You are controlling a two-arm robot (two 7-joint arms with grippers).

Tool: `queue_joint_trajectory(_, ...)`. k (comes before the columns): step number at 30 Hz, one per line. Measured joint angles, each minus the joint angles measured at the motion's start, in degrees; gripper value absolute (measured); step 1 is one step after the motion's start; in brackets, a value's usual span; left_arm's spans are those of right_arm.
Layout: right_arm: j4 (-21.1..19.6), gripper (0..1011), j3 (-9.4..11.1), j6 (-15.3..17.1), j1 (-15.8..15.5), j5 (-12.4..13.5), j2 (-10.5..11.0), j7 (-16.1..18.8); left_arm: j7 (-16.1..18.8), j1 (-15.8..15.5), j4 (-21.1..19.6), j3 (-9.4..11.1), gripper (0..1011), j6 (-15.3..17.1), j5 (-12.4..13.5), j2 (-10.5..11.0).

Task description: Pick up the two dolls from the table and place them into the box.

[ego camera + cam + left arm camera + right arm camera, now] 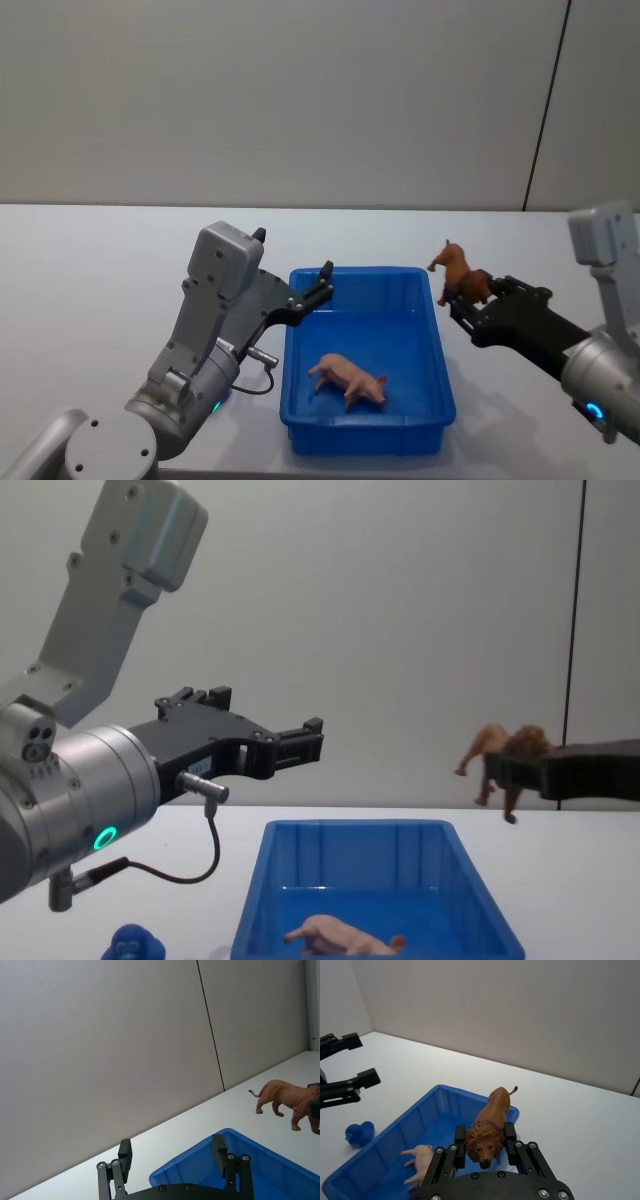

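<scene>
Item: lion (492, 1110), probably rigid, light plastic. My right gripper (485, 1136) clamps its mane, two o'clock of the box (440, 340). My left gripper (171, 1150): spread, empty, eleven o'clock.

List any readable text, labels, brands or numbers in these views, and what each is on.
None: no legible text, number or logo on the blue box, the pink animal, the lion, the blue figure, the left gripper or the right gripper.
</scene>
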Motion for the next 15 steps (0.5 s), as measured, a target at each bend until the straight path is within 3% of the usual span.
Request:
queue_joint_trajectory(12,1.49,441,-2.60,3.41,2.06,-3.52,-2.50,1.47,0.00,0.00,0.00,0.00,1002,0.00,0.00,0.00)
queue_joint_trajectory(15,2.25,523,-3.23,3.68,2.30,-4.62,-2.96,1.69,0.00,0.00,0.00,0.00,1001,0.00,0.00,0.00)
